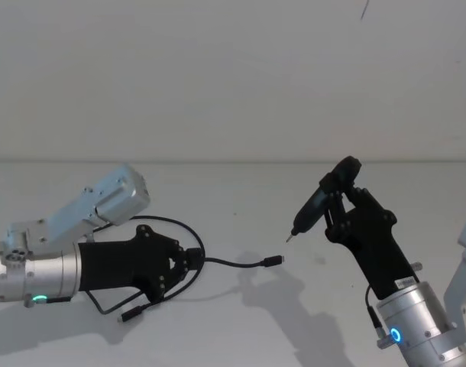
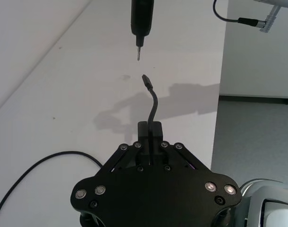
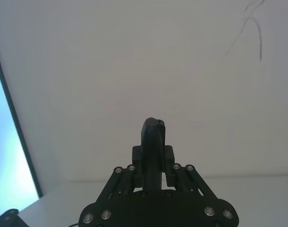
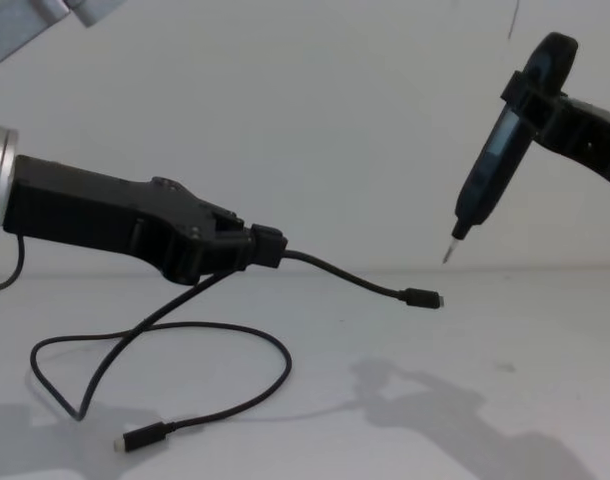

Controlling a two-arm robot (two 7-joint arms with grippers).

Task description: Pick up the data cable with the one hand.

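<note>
My left gripper (image 1: 193, 260) (image 4: 270, 247) is shut on the black data cable (image 1: 241, 264) (image 4: 355, 278), holding it a little above the white table. A short free end sticks out past the fingers (image 2: 156, 130) toward the right, ending in a small plug (image 4: 422, 297) (image 2: 146, 79). The rest of the cable loops down onto the table, with its other plug (image 4: 140, 437) (image 1: 131, 313) lying flat. My right gripper (image 1: 341, 200) (image 3: 153, 156) is raised at the right, shut on a black pen-shaped tool (image 1: 313, 208) (image 4: 490, 165) whose metal tip points down near the free plug.
The white table (image 1: 241, 191) runs back to a plain white wall. In the left wrist view the table's edge (image 2: 218, 113) drops off to a grey floor. A thin wire (image 1: 374, 306) runs along the right arm.
</note>
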